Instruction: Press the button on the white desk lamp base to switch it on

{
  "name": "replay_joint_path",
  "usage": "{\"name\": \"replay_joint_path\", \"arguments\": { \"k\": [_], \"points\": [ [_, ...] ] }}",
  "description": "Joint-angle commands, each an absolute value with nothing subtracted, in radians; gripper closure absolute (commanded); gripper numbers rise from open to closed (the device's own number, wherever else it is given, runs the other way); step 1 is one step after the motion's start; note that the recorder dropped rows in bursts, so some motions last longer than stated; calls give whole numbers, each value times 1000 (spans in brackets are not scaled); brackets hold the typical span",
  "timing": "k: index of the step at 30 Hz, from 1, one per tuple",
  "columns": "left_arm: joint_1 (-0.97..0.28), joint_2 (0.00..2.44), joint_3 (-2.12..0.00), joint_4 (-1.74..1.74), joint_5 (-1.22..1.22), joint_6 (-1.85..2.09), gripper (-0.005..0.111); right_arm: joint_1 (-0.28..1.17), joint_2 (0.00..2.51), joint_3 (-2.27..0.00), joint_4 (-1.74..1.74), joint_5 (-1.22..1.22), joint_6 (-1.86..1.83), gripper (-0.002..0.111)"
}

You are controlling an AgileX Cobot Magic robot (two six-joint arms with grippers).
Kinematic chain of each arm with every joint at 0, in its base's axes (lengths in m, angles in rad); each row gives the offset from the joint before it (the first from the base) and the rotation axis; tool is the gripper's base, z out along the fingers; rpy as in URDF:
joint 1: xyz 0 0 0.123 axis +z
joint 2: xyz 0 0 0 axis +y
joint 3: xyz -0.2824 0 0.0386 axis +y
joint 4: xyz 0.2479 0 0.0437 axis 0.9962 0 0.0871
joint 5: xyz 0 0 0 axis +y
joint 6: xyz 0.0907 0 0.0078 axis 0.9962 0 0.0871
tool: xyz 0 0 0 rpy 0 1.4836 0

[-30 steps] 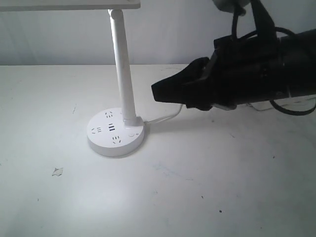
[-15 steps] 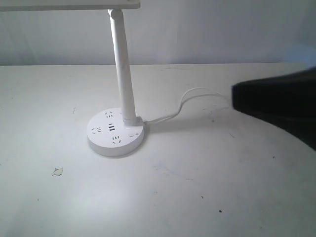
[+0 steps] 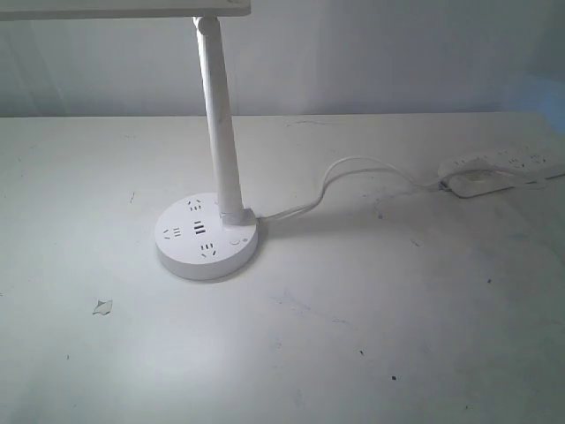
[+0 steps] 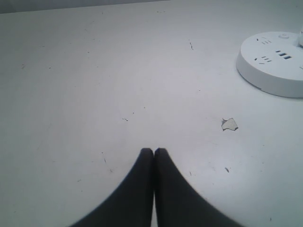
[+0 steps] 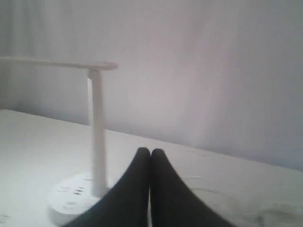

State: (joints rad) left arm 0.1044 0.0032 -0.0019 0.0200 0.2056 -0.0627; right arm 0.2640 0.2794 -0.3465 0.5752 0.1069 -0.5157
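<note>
White, smooth plastic forms the white desk lamp base (image 3: 208, 240), a flat round disc left of centre on the table (image 3: 371, 344) in the exterior view, its top broken by dark socket holes and short USB slots. The button (image 3: 235, 239) is a faint circle flush in that top, just in front of the foot of the slim upright stem (image 3: 221, 124) and near the disc's right rim. A thin cord (image 3: 344, 168) loops from the base across to a long power strip (image 3: 499, 166) at the table's right edge. The tabletop is matte and flecked with dark specks. A small pale flake (image 3: 103, 306) lies apart from the base, and bare surface surrounds the disc at its front and left. The left gripper (image 4: 154, 151) is black and tapered, its fingers pressed together tip to tip, over bare table well apart from the base, with the flake ahead and to the right of them. The right gripper (image 5: 150, 151), blurred, also has its fingers closed against each other, pointing toward the lamp.
</note>
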Motion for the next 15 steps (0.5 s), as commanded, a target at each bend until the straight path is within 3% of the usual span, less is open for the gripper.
{"name": "replay_joint_path", "arguments": {
  "k": [1,11,15],
  "points": [
    [96,0,0,16,203,-63,107,260,273,-239,173,0,-347,108],
    [96,0,0,16,203,-63,107,260,273,0,123,0,-279,108],
    [96,0,0,16,203,-63,107,260,267,0,7,190,-28,108]
  ]
}}
